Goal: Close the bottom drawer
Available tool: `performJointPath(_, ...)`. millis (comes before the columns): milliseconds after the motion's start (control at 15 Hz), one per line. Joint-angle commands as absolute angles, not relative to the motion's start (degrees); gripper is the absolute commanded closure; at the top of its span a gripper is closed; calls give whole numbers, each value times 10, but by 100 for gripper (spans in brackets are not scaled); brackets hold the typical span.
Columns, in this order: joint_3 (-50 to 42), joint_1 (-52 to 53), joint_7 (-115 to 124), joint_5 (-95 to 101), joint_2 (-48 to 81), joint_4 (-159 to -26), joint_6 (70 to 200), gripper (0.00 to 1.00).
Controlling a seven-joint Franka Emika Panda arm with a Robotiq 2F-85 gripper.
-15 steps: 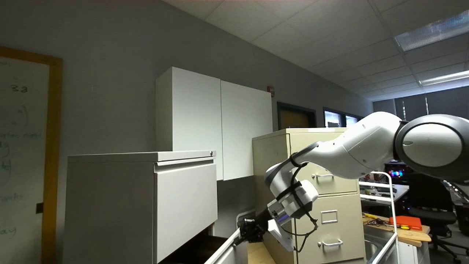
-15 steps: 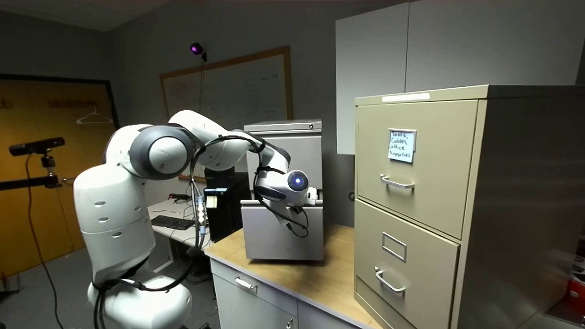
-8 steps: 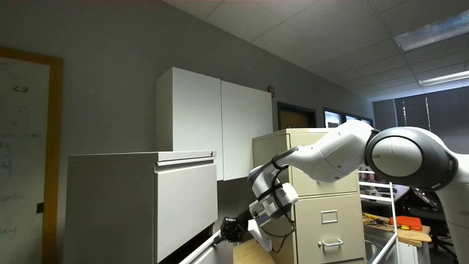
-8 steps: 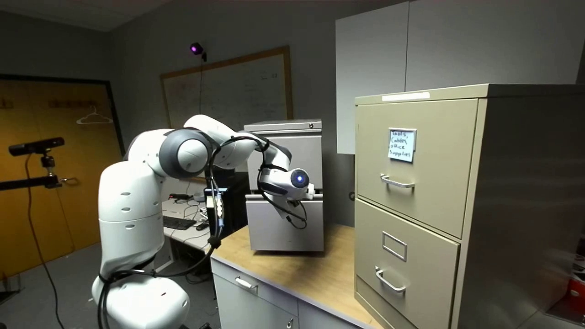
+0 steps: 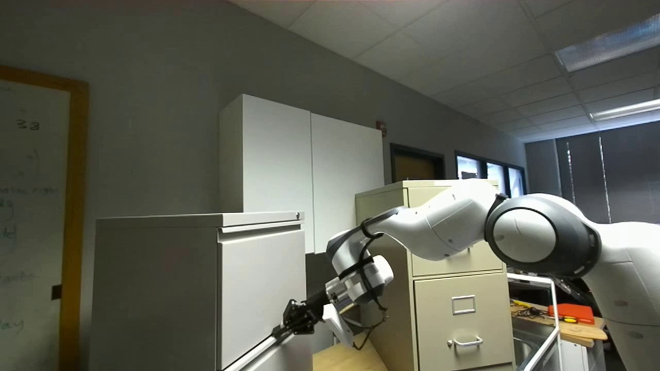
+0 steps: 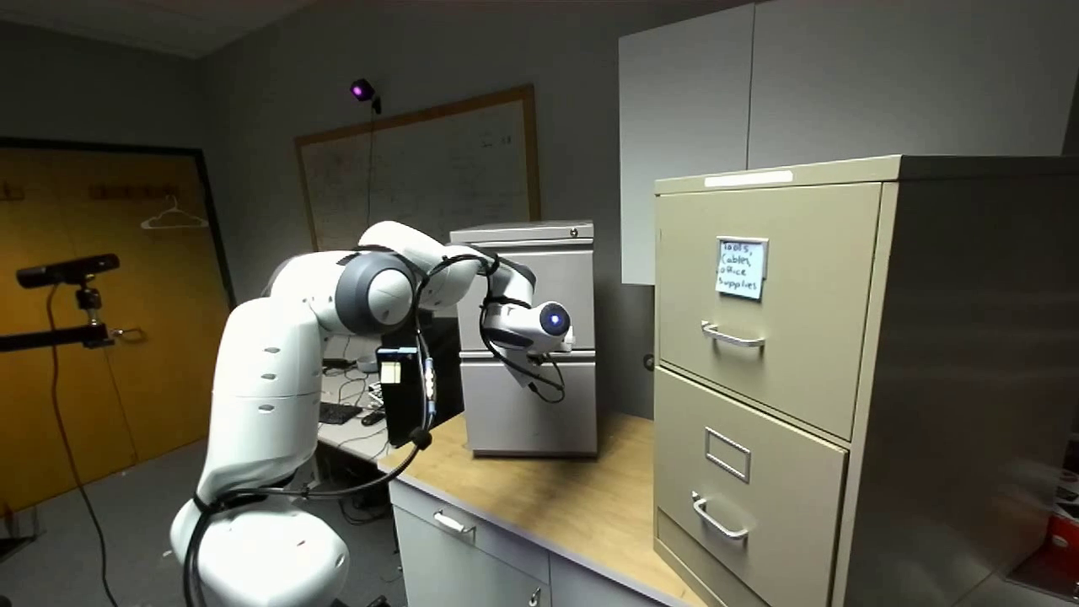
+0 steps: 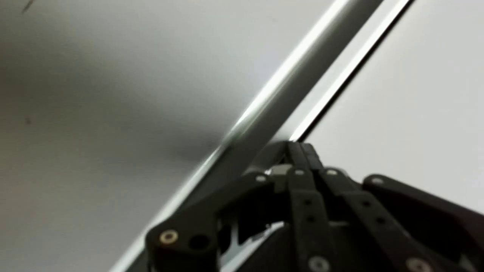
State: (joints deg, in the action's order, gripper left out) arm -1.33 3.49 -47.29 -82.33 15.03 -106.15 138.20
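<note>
The bottom drawer (image 6: pixel 531 426) is the lower plain front of the white cabinet. In both exterior views it stands almost in line with the upper drawer front (image 5: pixel 263 288). In an exterior view its thin white rim (image 5: pixel 252 354) lies close under the upper front's lower edge. My gripper (image 5: pixel 279 332) is at this rim. In the wrist view the gripper (image 7: pixel 301 145) is shut and empty, its black fingertips together at the rim, beside a thin dark gap. The shaded bottom front (image 7: pixel 113 113) fills the left, the bright upper front (image 7: pixel 423 124) the right. My wrist hides the fingers in an exterior view.
The beige filing cabinet (image 6: pixel 767 312) stands close beside the white cabinet. Both stand on a wooden counter (image 6: pixel 539 514). White wall cupboards (image 5: pixel 278 165) hang behind. A desk with a keyboard (image 6: pixel 339 413) is on the far side of the counter. Cables run along my arm.
My arm has moved toward the white cabinet, with the gripper at the drawer's rim. The bottom drawer has slid inward, and the dark opening seen earlier has narrowed to a thin line.
</note>
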Motion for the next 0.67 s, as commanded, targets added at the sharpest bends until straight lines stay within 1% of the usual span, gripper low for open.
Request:
performJointPath(0, 7, 31, -451, -806, 196, -987, 1367, 100)
performJointPath(333, 2, 17, -452, -789, 197, -989, 1344, 100)
performJointPath(600, -10, 6, -454, -768, 169, -1030, 1347, 100)
